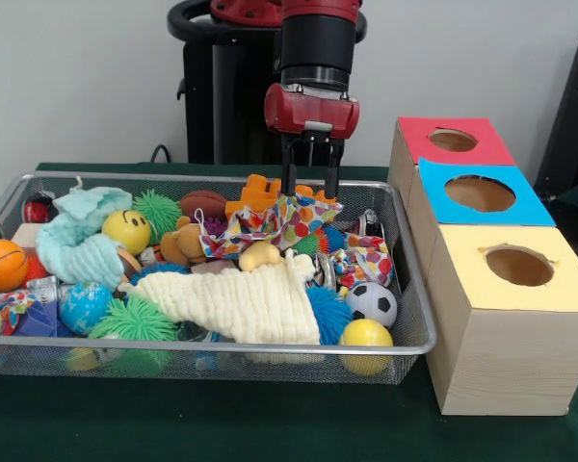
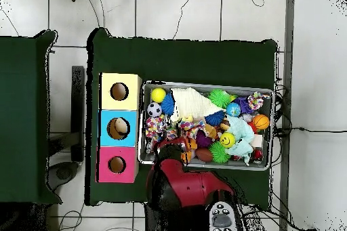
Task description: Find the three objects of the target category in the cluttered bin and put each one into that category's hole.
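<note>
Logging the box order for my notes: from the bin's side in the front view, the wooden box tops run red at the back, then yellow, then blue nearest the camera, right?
Not quite: the front view shows the red-topped wooden box at the back, the blue-topped wooden box in the middle, and the yellow-topped wooden box nearest the camera.

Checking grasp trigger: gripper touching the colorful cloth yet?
Touching: front view shows the open gripper with fingertips meeting the colorful cloth in the wire bin.

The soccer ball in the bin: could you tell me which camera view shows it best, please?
The front view: the soccer ball sits unobstructed near the wire bin's corner, its black-and-white patches clear. The overhead view shows it only as a tiny speckled ball beside the yellow ball.
</note>
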`<action>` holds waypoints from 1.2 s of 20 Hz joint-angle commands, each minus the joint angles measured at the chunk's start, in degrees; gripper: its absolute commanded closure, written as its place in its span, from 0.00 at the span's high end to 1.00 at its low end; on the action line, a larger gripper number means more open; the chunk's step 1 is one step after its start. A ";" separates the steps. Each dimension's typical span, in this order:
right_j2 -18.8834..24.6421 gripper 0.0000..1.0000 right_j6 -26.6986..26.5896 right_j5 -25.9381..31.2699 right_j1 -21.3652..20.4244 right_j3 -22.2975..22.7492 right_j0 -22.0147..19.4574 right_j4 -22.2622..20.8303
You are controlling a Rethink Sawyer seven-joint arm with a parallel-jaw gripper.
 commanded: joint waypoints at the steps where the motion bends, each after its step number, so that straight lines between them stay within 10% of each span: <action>1: 2.43 1.00 9.31 0.99 2.03 -3.72 0.61 2.34; 11: -7.21 1.00 5.95 -1.84 3.22 -5.88 4.68 3.00; 24: -4.63 1.00 8.87 -4.09 1.86 -4.90 2.38 1.17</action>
